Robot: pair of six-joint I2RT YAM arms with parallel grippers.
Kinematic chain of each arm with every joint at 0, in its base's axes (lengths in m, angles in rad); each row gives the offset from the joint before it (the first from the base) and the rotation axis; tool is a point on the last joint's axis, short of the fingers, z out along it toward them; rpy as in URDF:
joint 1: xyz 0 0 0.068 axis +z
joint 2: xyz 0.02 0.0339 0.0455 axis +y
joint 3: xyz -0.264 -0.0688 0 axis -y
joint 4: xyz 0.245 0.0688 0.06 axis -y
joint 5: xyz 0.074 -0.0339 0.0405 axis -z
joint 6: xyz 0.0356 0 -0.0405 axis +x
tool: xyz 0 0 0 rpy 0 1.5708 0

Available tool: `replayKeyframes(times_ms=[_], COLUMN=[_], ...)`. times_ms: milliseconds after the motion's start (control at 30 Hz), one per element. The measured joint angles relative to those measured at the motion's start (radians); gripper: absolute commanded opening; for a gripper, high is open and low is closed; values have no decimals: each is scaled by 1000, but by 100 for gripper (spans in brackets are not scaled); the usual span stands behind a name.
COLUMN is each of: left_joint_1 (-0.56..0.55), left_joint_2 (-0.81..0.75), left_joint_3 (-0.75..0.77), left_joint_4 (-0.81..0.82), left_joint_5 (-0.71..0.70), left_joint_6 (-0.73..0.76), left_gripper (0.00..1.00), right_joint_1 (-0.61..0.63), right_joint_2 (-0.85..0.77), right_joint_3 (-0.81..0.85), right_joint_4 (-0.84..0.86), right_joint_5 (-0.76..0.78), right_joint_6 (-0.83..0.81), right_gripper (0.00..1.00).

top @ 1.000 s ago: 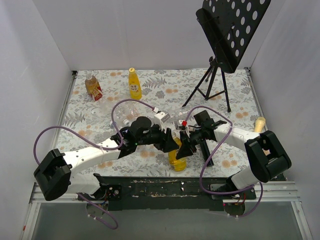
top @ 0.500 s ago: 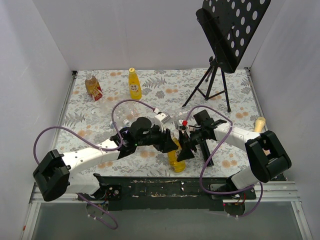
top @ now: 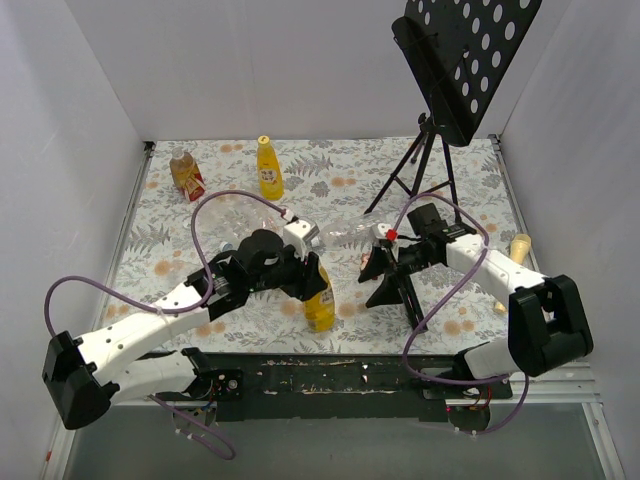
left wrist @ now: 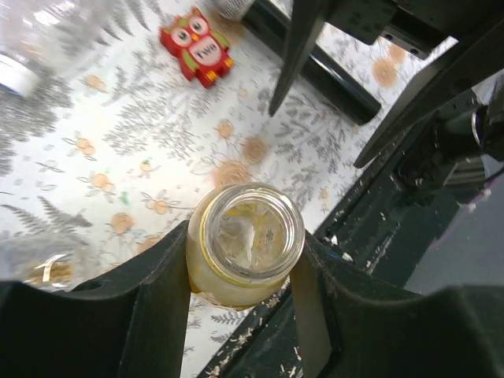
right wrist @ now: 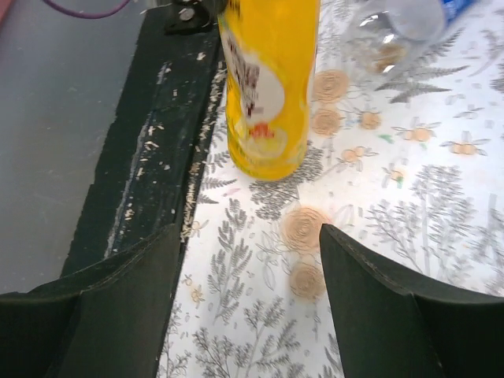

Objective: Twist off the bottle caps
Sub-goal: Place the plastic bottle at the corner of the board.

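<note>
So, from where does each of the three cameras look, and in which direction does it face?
Top external: above and behind the robot, facing down over the table; left arm and right arm show.
Left wrist: on the left arm, facing straight down into the uncapped yellow bottle; the left gripper grips it.
Right wrist: on the right arm, facing down toward the table's near edge; the open right gripper frames bare tablecloth.
Shared: all three show that yellow bottle.

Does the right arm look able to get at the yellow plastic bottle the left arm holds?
Probably yes: the right end effector is open, empty, and only bare floral tablecloth separates it from the yellow plastic bottle.
</note>
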Motion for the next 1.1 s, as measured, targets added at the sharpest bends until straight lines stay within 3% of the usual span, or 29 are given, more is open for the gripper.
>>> replayKeyframes(times_ms=[400, 767, 1100], left_joint_1=[174, 519, 856], left_joint_2=[-11, 56, 137], left_joint_3=[243, 402, 349], left_joint_4=[-159, -208, -81], left_joint_5=[-132, -263, -328], left_joint_6=[35, 89, 100], left_gripper=[4, 4, 4], right_joint_1=[-55, -55, -55], right_joint_2=[-85, -100, -100], right_joint_3=[-5, -12, -12], right_joint_4=[10, 28, 33], right_joint_5=[16, 24, 19], right_joint_6=[8, 19, 34], right_gripper=[77, 77, 77])
